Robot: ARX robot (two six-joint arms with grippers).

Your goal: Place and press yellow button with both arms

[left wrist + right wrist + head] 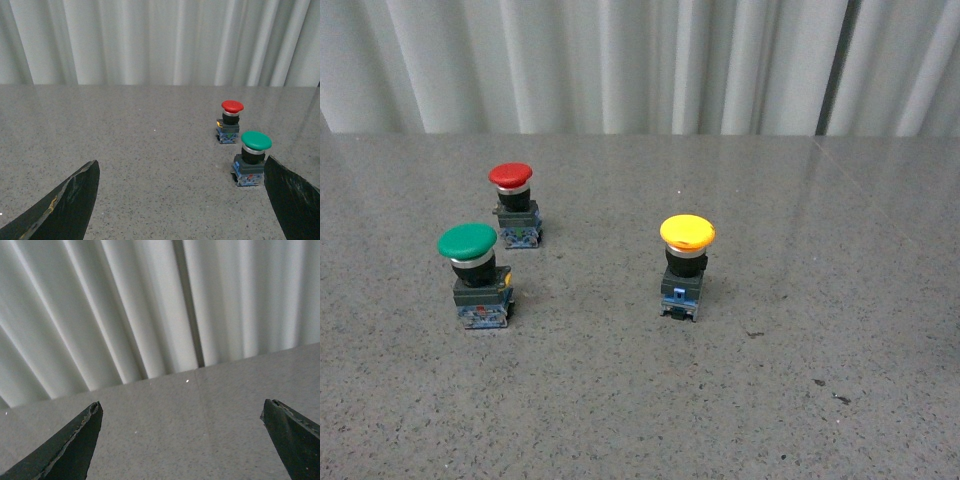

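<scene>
Left gripper (181, 161) spread wide, empty; right gripper (181, 402) wide, empty too. We judge task not begun, placing and pressing both ahead: yellow button (686, 265) stands upright on counter (820, 400), right of green button (478, 275) and red button (514, 205), well apart from both. Neither arm shows in front view. Yellow button absent from both wrist views; right wrist sees only counter, curtain (150, 315).

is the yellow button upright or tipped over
Upright: the yellow button stands on its blue base, with its cap on top.
</scene>
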